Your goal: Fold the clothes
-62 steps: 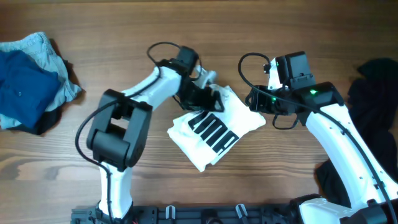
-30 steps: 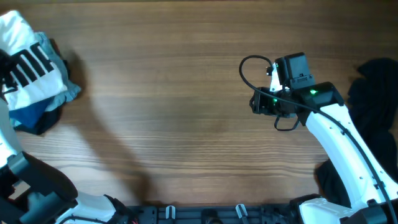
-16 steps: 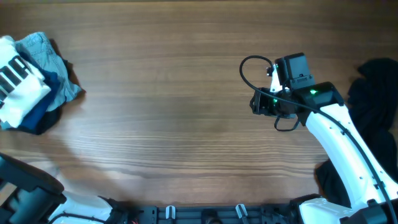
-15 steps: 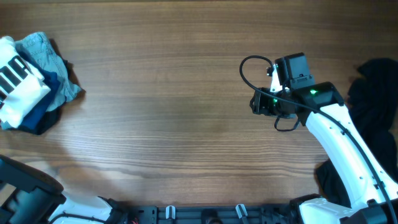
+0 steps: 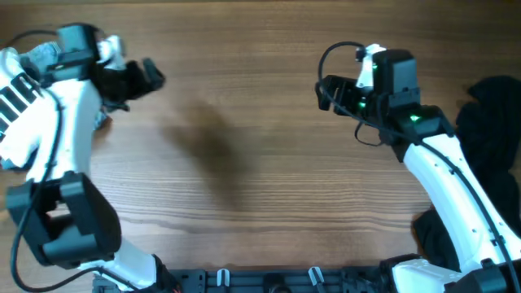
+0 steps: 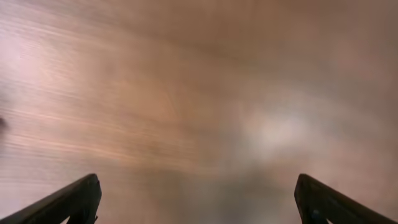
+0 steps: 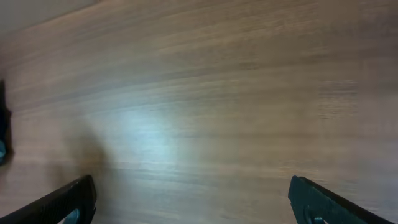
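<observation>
The folded white shirt with black stripes (image 5: 10,104) lies on the pile of blue clothes at the far left edge, partly hidden by my left arm. A bit of light blue cloth (image 5: 36,57) shows beside it. My left gripper (image 5: 145,76) is open and empty over bare wood just right of the pile; in the left wrist view (image 6: 199,199) only blurred wood lies between its fingers. My right gripper (image 5: 326,89) is open and empty over bare wood at the right centre, as the right wrist view (image 7: 193,199) shows.
A heap of black clothes (image 5: 492,114) lies at the right edge, with more black cloth (image 5: 431,234) at the lower right. The wooden table (image 5: 244,179) spans between the two arms.
The left arm carried the striped shirt from the table's middle to the left pile, let it go, and swung back over the table. The right gripper rose toward the far edge.
</observation>
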